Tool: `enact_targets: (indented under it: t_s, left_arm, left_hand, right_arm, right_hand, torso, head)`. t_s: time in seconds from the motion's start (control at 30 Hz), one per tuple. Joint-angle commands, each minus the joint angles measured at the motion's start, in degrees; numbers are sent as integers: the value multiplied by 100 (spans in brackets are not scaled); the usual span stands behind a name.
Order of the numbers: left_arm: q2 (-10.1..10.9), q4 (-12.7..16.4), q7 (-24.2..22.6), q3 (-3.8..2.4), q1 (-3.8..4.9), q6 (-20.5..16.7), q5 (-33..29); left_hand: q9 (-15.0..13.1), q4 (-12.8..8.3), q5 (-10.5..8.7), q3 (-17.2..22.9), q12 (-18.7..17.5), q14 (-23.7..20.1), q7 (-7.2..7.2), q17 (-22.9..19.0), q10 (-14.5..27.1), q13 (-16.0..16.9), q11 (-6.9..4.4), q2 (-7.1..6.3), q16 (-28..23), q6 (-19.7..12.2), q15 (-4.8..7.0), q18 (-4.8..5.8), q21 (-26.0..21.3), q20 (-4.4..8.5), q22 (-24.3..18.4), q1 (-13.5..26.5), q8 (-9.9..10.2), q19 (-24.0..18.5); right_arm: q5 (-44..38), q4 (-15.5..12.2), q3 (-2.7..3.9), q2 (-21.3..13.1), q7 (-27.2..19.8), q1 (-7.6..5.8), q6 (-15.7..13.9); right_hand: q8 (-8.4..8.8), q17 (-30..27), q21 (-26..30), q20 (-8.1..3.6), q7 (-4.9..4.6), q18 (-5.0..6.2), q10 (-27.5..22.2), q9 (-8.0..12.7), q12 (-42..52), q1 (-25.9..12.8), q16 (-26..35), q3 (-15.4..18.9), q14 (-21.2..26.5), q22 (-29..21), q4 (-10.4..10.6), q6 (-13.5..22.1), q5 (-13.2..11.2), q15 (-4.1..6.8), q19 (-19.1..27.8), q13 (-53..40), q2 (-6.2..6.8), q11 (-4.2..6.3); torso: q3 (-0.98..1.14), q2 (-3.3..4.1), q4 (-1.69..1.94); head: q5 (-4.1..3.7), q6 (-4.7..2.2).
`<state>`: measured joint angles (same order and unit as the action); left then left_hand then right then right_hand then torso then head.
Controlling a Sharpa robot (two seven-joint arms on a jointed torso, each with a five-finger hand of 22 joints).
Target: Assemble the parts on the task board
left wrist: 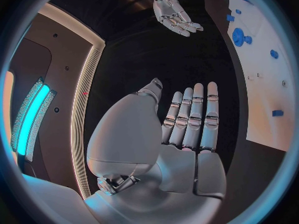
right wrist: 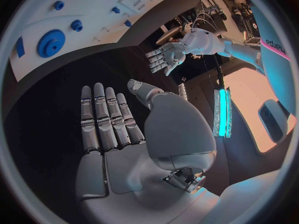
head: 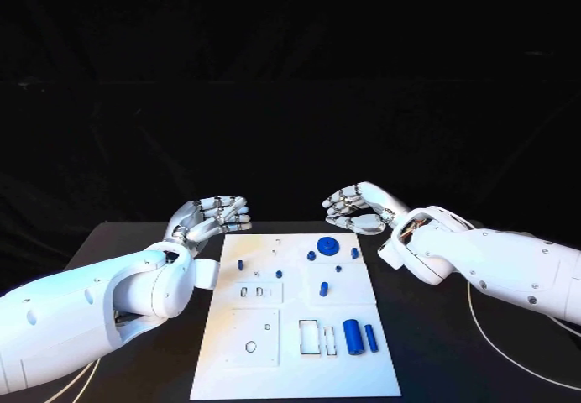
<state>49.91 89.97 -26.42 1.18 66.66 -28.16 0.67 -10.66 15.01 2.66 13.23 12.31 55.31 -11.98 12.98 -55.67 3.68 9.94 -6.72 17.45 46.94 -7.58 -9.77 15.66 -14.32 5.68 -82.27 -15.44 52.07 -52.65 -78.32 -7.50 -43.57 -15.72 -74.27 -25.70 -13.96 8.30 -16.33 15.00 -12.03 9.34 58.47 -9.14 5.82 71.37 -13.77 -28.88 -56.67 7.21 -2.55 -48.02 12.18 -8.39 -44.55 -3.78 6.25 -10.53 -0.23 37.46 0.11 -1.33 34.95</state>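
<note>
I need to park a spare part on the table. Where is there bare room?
Bare black table lies right of the task board, under the right arm. The board's near strip is bare. Crowded: the far end, around the blue gear and small parts.

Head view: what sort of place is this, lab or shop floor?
Likely a robot test bench in a lab: a black table against a dark backdrop, a white task board with small blue parts, both hands open.

We see a black table (head: 133, 252); on it lies the white task board (head: 273, 353), stretching from the centre toward six o'clock, with thin white cables (head: 509, 353) at four o'clock
</note>
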Motion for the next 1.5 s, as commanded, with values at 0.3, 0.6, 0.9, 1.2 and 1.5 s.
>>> enact_targets:
  t_s: [0.3, 0.6, 0.9, 1.2, 1.5]
  left_arm:
    - [178, 589, -4, -20, 86, 283, 149]
    - [276, 831, 12, -32, 146, 309, 142]
    - [334, 912, 18, -37, 237, 324, 140]
    - [330, 894, 32, -38, 263, 338, 139]
    - [344, 869, 51, -38, 271, 346, 137]
  left_hand:
    - [-14, -24, 30, 78, -192, 269, -59, 126, -314, 7, -48, -57, 46, 172, 66, -90, 76, 93, -34, -177, -62, 339]
    - [-13, -20, 31, 78, -204, 261, -60, 128, -316, 6, -47, -58, 37, 170, 64, -88, 76, 97, -36, -173, -59, 349]
    - [-9, -14, 31, 77, -230, 249, -68, 132, -311, 4, -41, -60, 23, 160, 60, -85, 73, 100, -42, -166, -50, 357]
    - [-9, -14, 31, 77, -230, 249, -68, 132, -311, 4, -41, -60, 23, 160, 60, -85, 73, 100, -42, -166, -50, 357]
    - [-7, -8, 30, 78, -244, 244, -74, 135, -309, 3, -37, -58, 16, 156, 57, -84, 70, 101, -46, -160, -46, 360]
  right_arm:
    - [-3343, -19, 21, 125, 1652, -241, 913]
    - [-4192, -33, 24, 271, 2003, -290, 1218]
    - [-4493, 15, 22, 425, 2071, -268, 1319]
    - [-4588, 42, 20, 508, 2085, -249, 1472]
    - [-4627, 91, 14, 587, 2078, -213, 1505]
  right_hand:
    - [-221, 830, -1162, -724, 266, 117, 1449, -227, -168, -122, -741, -136, -1990, 530, 44, -781, 177, 696, -1880, -67, 620, 529]
    - [-119, 2118, -3048, -962, 322, -60, 1124, -324, -199, -143, -2358, -100, -2880, 2324, 224, -767, 105, 860, -2816, -154, 736, 571]
    - [-25, 4994, -5858, -878, 282, -504, 781, -477, -196, -35, -5465, -67, -2884, 5914, 373, -711, 93, 791, -3534, -267, 756, 503]
    - [-14, 5413, -6232, -849, 273, -576, 770, -525, -192, 4, -5904, -87, -2916, 6445, 393, -711, 94, 770, -3661, -298, 757, 496]
    - [-28, 5555, -6364, -838, 277, -603, 794, -555, -184, 28, -6059, -123, -2926, 6638, 401, -748, 96, 766, -3712, -313, 738, 499]
  torso:
    - [-28, 376, 131]
    - [-37, 559, 159]
    - [-56, 664, 191]
    - [-64, 696, 213]
    - [-54, 734, 217]
  head:
    - [-108, -28]
    - [-150, -67]
    - [-169, -69]
    - [-196, -60]
    - [-202, -77]
